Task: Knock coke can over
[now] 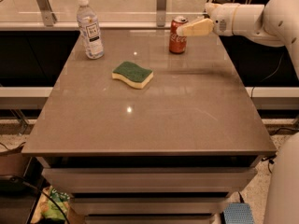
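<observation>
The coke can (177,40) is a small red can with white lettering and a silver top. It stands upright near the far right of the table (149,120). My gripper (183,31) comes in from the right on a white arm. Its cream-coloured tip is in front of the can's upper right side, just below the rim.
A clear water bottle (90,28) with a white cap stands at the far left of the table. A yellow sponge with a green top (132,74) lies left of centre. A glass barrier with metal posts (161,4) runs behind the table's far edge.
</observation>
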`<state>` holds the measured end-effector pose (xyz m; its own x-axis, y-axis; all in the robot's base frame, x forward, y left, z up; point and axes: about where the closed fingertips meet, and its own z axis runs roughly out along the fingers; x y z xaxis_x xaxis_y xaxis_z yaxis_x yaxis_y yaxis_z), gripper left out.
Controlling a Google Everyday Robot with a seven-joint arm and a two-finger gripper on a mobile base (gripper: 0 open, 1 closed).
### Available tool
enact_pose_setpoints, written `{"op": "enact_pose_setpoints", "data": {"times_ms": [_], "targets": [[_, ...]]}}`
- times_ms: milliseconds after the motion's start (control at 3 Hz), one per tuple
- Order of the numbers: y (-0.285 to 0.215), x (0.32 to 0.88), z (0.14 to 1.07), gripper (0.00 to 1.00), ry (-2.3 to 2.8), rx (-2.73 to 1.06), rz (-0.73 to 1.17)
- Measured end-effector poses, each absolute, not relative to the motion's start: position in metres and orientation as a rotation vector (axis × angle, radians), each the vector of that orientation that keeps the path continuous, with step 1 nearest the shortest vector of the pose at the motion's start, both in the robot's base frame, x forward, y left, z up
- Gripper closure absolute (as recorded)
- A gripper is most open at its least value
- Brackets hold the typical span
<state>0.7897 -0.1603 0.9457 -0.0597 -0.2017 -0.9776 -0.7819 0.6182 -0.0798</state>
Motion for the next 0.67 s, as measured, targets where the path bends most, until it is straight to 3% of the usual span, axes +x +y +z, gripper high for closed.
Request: {"op": "enact_pose_setpoints", "data": {"times_ms": [667], "targets": [[-0.150, 0.807, 0.923, 0.00, 1.611, -0.815, 0.638]]}}
